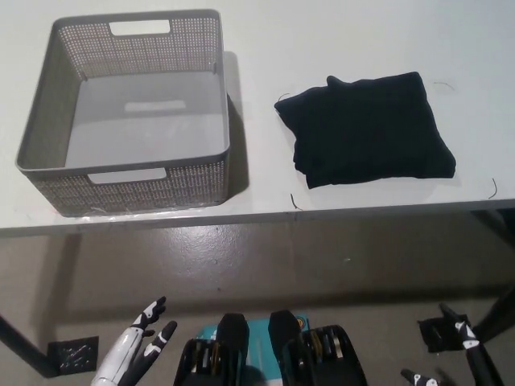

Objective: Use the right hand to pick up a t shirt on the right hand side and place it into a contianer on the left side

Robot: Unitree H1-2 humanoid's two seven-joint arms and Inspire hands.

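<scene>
Hands (pixel 137 347) (pixel 459 346) low, open; shirt (pixel 368 129) beside basket (pixel 48 121).

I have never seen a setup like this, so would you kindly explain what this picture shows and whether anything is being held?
This is one picture from a camera on a humanoid robot's head, looking steeply down at a white table. On the table's left stands an empty grey basket with perforated walls. To its right, apart from it, lies a folded dark t-shirt. Below the table edge you see the robot's own hands: the white left hand at lower left, and the black right hand at lower right. Both are open, fingers apart, holding nothing. The shirt has not yet been picked up.
</scene>
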